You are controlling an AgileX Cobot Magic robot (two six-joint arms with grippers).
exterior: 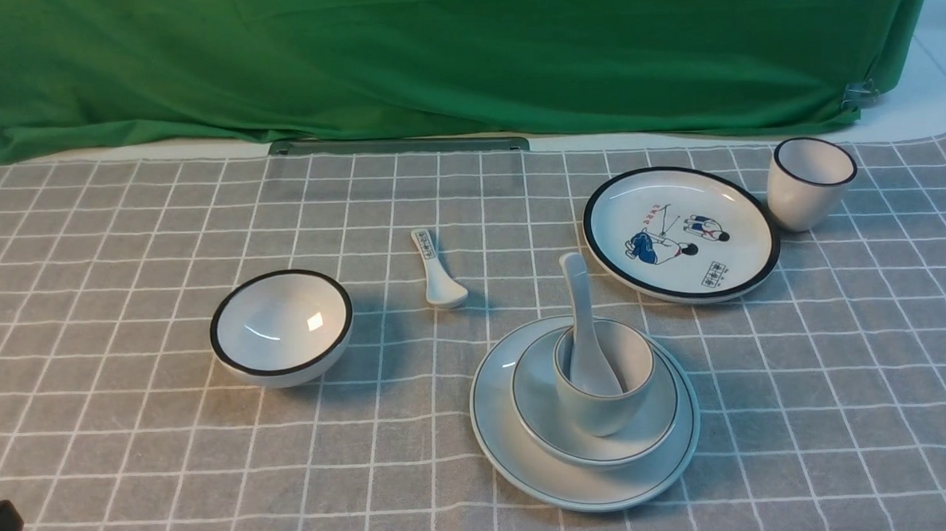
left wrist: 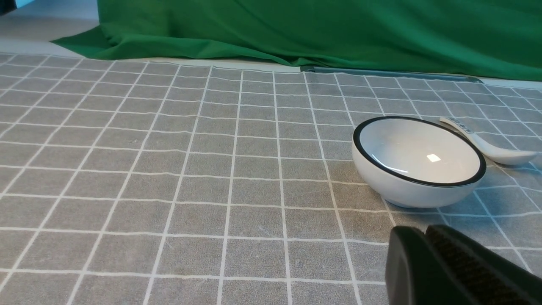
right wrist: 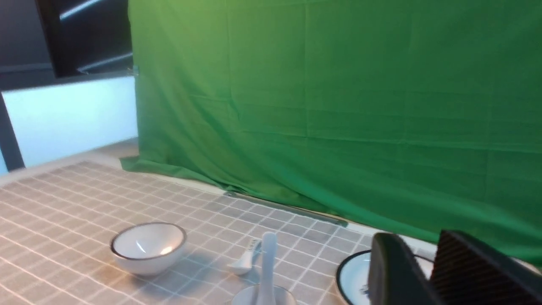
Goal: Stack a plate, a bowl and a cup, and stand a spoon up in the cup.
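You are finishing: the spoon [exterior: 586,332] is standing in the cup [exterior: 603,379] on the bowl [exterior: 543,406] and plate [exterior: 496,432] near the bench's front edge, so keep the released right pincer [right wrist: 427,271] and clenched left pincer [left wrist: 425,254] clear.

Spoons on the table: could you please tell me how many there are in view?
2. The plain white spoon stands in the cup on the stacked bowl and plate. The spoon with printed marks lies on the tablecloth, behind the stack. None appears hidden.
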